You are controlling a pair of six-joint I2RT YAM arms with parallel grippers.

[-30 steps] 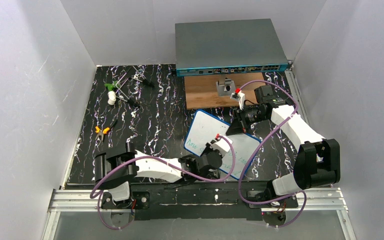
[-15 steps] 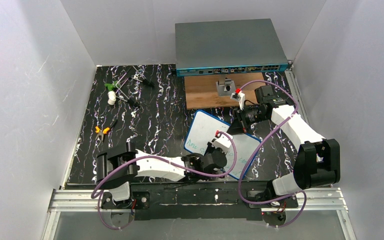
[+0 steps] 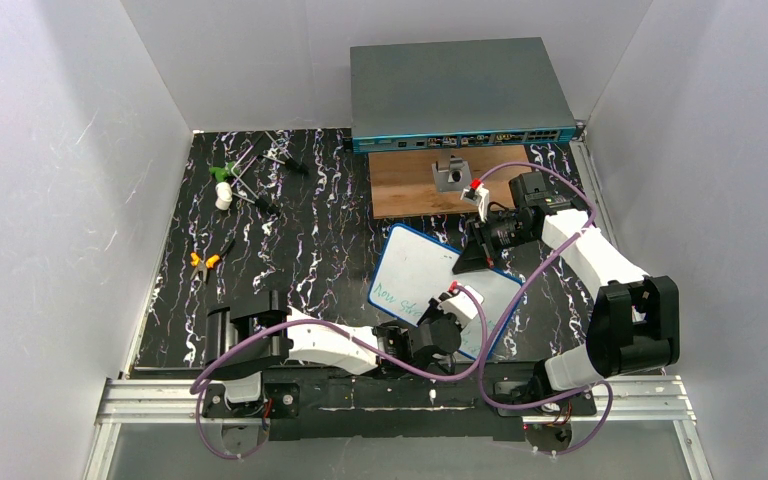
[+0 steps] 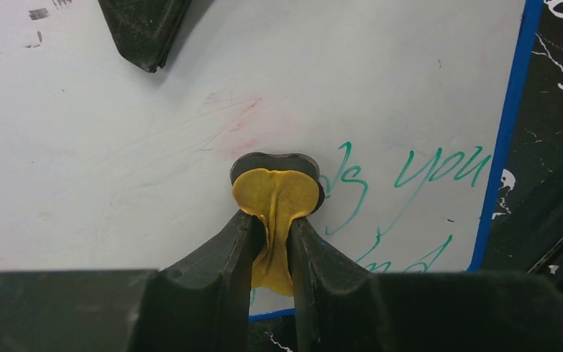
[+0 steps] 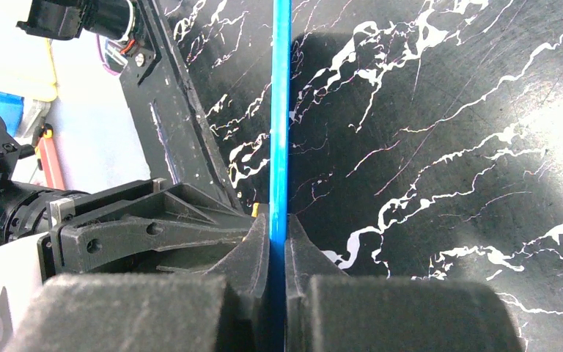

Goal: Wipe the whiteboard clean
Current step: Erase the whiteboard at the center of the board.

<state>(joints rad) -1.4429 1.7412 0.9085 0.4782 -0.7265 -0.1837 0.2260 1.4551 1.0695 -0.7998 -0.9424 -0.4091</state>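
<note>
The whiteboard, white with a thin blue rim, lies tilted on the black marbled mat. Green handwriting remains along its near left part; in the left wrist view the green writing is to the right of the pad. My left gripper is shut on a yellow eraser pad with a dark felt face, pressed on the board's surface. My right gripper is shut on the board's blue rim at its far right edge.
A large grey box with ports stands at the back, and a wooden board carrying a small metal bracket lies in front of it. Orange-handled pliers and small tools with green and white bits lie on the left of the mat.
My left gripper has slid with the eraser pad to the right and toward the board's near edge, uncovering more green writing on the left. The right gripper has hardly moved.
</note>
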